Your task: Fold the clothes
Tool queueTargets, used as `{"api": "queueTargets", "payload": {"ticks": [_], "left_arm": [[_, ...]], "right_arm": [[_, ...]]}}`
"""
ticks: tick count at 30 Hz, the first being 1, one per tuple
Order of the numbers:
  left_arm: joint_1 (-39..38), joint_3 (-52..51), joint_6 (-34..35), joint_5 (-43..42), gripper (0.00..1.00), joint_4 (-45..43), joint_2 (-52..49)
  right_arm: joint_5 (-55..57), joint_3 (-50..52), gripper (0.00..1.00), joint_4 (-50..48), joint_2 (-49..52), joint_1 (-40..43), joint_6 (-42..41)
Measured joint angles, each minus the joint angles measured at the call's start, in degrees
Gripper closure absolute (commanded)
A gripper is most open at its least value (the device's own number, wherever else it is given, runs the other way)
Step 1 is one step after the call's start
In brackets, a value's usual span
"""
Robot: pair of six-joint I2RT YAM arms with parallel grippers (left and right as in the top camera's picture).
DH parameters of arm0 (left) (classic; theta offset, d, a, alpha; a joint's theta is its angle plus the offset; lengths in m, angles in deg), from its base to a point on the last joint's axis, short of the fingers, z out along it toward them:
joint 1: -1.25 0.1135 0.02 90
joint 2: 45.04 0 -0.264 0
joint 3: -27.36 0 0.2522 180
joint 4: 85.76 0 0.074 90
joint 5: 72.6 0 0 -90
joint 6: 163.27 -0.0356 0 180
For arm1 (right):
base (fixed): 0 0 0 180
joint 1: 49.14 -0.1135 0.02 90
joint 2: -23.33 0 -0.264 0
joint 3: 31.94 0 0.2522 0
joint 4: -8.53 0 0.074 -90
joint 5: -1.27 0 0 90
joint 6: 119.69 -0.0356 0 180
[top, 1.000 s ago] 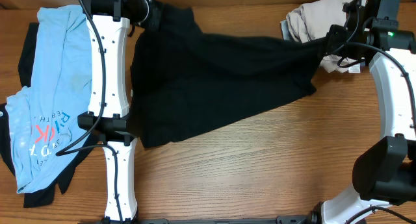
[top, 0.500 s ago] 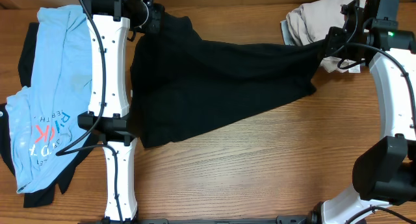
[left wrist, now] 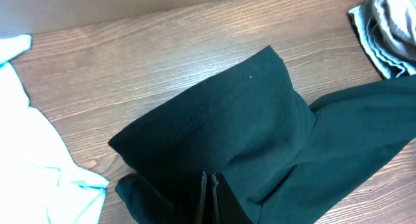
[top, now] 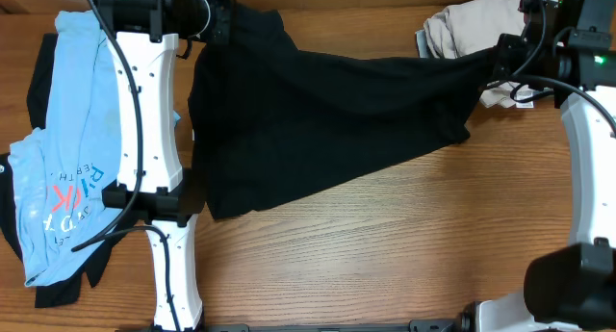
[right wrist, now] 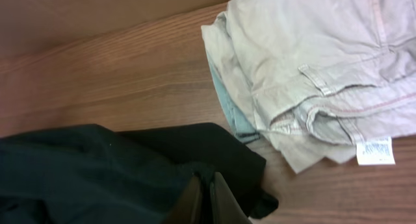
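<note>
A black garment (top: pixel 327 120) is stretched across the table between my two grippers. My left gripper (top: pixel 219 24) is shut on its far-left corner and holds it raised; in the left wrist view the fingers (left wrist: pixel 209 182) pinch the black cloth (left wrist: pixel 227 120). My right gripper (top: pixel 493 67) is shut on the garment's right end; in the right wrist view the fingers (right wrist: pixel 207 185) clamp black fabric (right wrist: pixel 97 172). The garment's lower edge lies on the wood.
A light-blue printed tee (top: pixel 72 130) lies at the left over a dark piece (top: pixel 38 67). A pile of beige and grey clothes (top: pixel 467 29) sits at the far right, also in the right wrist view (right wrist: pixel 312 68), with a white tag (right wrist: pixel 375 151).
Both arms have lifted and pulled outward a little. The black garment is stretched tauter between them, its top edge straighter.
</note>
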Motion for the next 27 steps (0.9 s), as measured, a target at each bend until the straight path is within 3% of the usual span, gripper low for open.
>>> {"api": "queueTargets", "payload": {"ticks": [5, 18, 27], "left_arm": [[0.0, -0.87, 0.02, 2.56, 0.96, 0.2, 6.78], [0.0, 0.7, 0.02, 15.1, 0.96, 0.11, 44.63], [0.0, 0.33, 0.0, 21.18, 0.96, -0.13, 54.99]], "right_arm": [[0.04, -2.69, 0.96, 4.31, -6.58, 0.17, -0.28], [3.13, -18.69, 0.96, 17.31, -38.49, 1.18, -2.38], [8.55, -31.23, 0.96, 30.49, -43.43, 1.18, -2.84]]}}
